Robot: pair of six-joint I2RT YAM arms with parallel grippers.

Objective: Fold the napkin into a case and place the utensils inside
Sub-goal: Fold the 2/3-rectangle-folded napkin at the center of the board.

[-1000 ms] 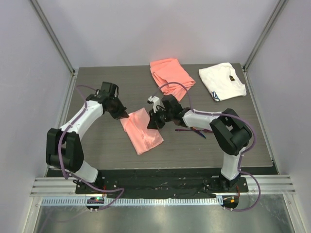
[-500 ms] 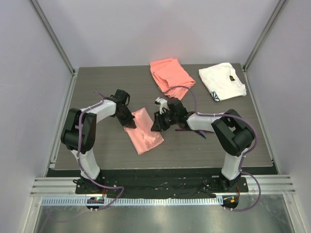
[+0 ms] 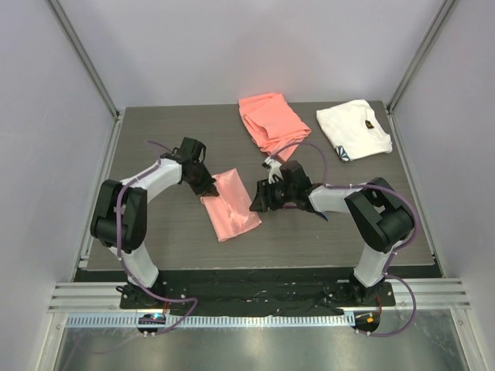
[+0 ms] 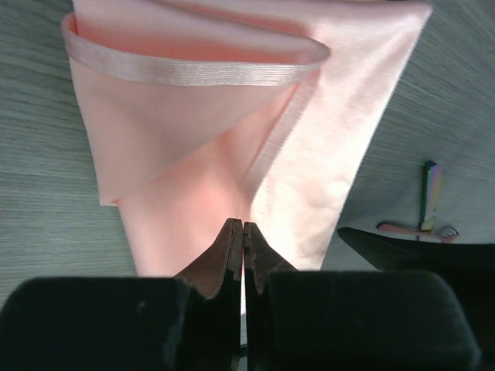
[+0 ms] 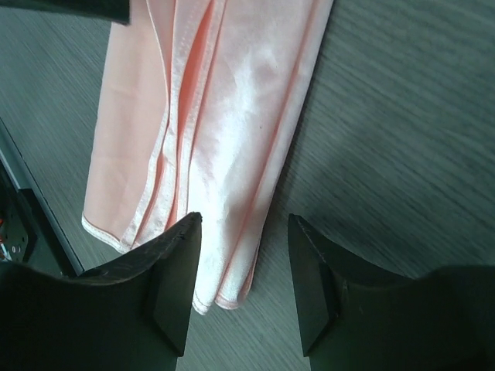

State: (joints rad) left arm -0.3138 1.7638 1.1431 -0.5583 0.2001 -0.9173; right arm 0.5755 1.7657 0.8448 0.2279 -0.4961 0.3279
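Left gripper [image 4: 244,232]: jaws pressed together, tips at far end of folded napkin [image 4: 193,154]. Can't tell whether cloth layer is pinched between them. Right gripper [image 5: 244,224]: jaws spread apart, holding nothing, straddling napkin's long edge near its corner. Napkin lies flat on table [image 3: 170,232] between both arms, ends cut off in wrist views. Utensils [image 4: 428,197] just beside napkin, partly hidden behind right arm, fork hard to pick out.
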